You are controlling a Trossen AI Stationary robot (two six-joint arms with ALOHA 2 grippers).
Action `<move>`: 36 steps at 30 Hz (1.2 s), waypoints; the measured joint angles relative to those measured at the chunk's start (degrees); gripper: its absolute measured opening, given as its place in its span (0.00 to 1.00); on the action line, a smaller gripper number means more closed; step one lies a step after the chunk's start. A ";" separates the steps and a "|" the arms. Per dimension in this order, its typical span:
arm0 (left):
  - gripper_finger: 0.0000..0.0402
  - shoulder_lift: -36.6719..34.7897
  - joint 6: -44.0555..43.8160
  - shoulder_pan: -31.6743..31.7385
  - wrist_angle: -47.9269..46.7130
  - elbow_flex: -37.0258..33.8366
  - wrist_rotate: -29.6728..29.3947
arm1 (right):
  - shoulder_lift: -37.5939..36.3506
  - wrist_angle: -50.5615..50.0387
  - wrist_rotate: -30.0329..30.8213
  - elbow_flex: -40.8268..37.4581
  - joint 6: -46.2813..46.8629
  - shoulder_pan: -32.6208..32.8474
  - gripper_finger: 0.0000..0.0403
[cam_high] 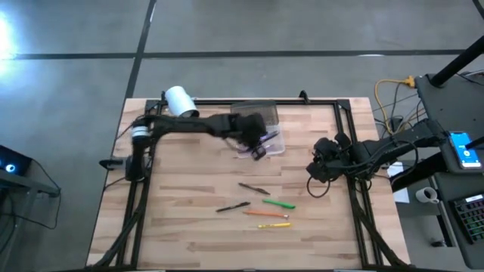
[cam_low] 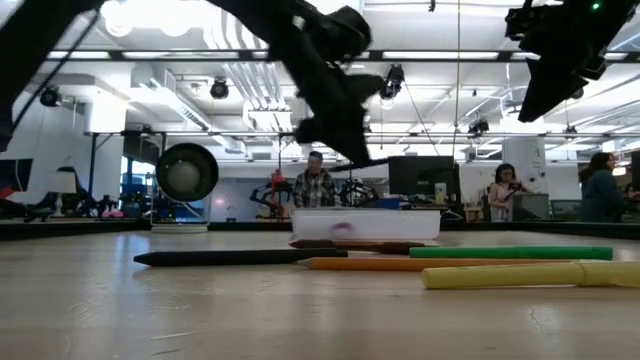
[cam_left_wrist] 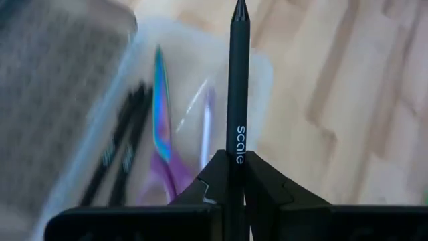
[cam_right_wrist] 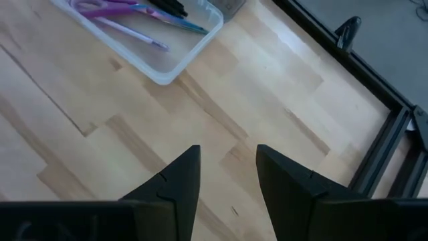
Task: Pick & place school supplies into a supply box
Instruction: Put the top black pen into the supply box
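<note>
High view: five pens (cam_high: 265, 202) on table (cam_high: 189, 227).

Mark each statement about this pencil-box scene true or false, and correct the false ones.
1. The left gripper is clamped on a black pen above the supply box. True.
2. The right gripper is carrying the green pen. False: its fingers are apart and empty, over bare wood; the green pen lies on the table.
3. The purple-handled scissors are already in the box. True.
4. The box holds nothing yet. False: scissors, a purple pen and dark pens lie inside.
5. An orange pen and a yellow pen lie on the table. True.
6. The white roll stands among the loose pens. False: it sits at the far left corner.
</note>
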 joint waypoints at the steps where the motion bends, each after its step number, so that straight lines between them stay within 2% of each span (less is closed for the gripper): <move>1: 0.03 2.46 0.81 0.62 -1.05 3.38 0.18 | -0.01 -0.01 0.01 0.00 0.54 0.01 0.34; 8: 0.03 20.18 6.15 2.14 -19.45 29.01 1.40 | -0.11 -0.07 0.01 0.00 3.91 0.03 0.34; 13: 0.03 26.41 8.74 1.84 -26.80 40.27 1.49 | -0.11 -0.42 0.01 0.00 5.32 0.03 0.34; 18: 0.03 22.67 6.29 3.73 -23.90 34.36 1.60 | -0.13 -1.79 0.13 0.00 6.15 0.03 0.34; 24: 0.03 17.64 3.28 4.93 -21.09 23.05 3.28 | -0.22 -3.04 0.67 -0.12 5.77 -0.01 0.34; 28: 0.03 13.40 -1.82 5.02 -11.61 13.38 7.55 | -0.22 -3.04 0.71 -0.22 5.78 -0.01 0.34; 31: 0.03 10.90 -6.81 5.20 -3.66 6.76 8.10 | -0.22 -2.96 0.73 -0.26 6.00 -0.32 0.34; 36: 0.04 10.04 -12.72 5.82 1.53 1.02 8.08 | -0.22 -2.82 0.78 -0.26 5.82 -1.25 0.34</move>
